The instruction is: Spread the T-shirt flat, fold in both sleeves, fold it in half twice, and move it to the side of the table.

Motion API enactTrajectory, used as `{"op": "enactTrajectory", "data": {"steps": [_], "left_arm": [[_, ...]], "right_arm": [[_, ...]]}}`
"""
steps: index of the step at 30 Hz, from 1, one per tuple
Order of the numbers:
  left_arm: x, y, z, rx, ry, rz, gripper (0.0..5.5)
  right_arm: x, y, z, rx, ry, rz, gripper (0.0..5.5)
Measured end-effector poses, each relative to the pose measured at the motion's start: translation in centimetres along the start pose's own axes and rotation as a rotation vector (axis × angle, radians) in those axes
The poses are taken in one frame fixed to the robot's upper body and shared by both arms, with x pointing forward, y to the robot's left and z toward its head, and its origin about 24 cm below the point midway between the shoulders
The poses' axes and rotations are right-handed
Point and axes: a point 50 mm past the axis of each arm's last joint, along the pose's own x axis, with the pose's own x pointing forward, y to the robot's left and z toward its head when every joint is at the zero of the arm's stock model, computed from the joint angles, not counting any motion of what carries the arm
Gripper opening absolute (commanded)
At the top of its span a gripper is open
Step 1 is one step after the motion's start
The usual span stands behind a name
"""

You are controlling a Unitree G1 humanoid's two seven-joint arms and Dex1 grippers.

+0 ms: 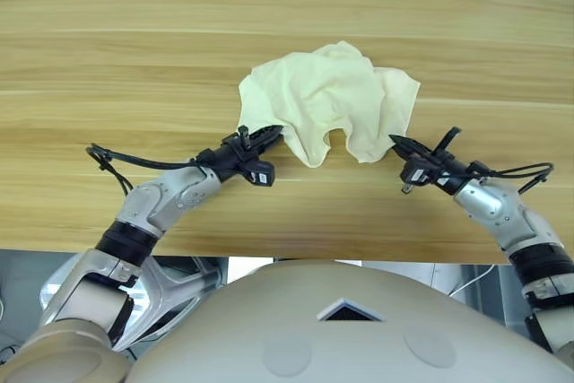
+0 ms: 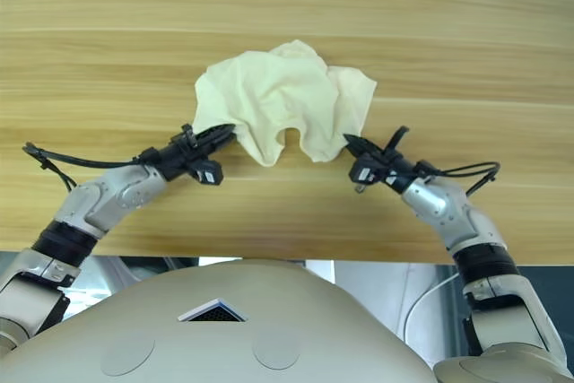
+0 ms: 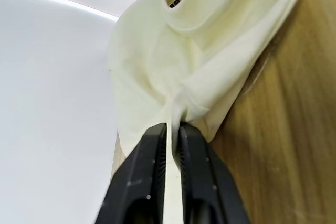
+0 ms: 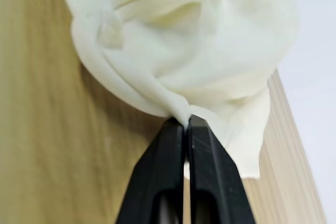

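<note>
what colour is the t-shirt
Plain pale yellow T-shirt, no pattern; clearest in the left eye view.

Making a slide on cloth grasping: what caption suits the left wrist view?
Left gripper, jaws shut on a fold of the crumpled pale-yellow T-shirt, over the wooden table.

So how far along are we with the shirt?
Nothing finished yet: the T-shirt lies crumpled on the table. In hand: the left tool and right tool are each shut on an edge of it. Left: spreading flat, both sleeves, two folds, moving aside.
</note>
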Motion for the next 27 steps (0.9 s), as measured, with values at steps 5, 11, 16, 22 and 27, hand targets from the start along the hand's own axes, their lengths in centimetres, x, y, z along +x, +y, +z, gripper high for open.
{"op": "enactTrajectory", "data": {"steps": [5, 11, 16, 22, 27], "left_arm": [[-0.1, 0.2, -0.1, -0.006, -0.003, 0.003, 0.01], [-1.2, 0.2, -0.9, -0.046, 0.039, 0.011, 0.01], [-4.8, -0.1, -2.9, -0.240, 0.193, 0.113, 0.01], [-6.8, -1.3, -1.3, -0.447, 0.087, 0.105, 0.01], [-9.8, -3.8, 1.1, -0.623, -0.006, -0.008, 0.01]], "right_arm": [[-0.1, 0.7, 0.8, 0.010, -0.026, -0.006, 0.00], [0.4, 1.1, 1.4, 0.019, -0.051, -0.020, 0.00], [0.3, 0.4, 0.9, 0.033, -0.048, -0.033, 0.00], [-3.5, 1.7, 0.9, 0.178, -0.073, 0.078, 0.00], [-7.8, 2.0, 1.8, 0.370, -0.111, 0.073, 0.00]]}}
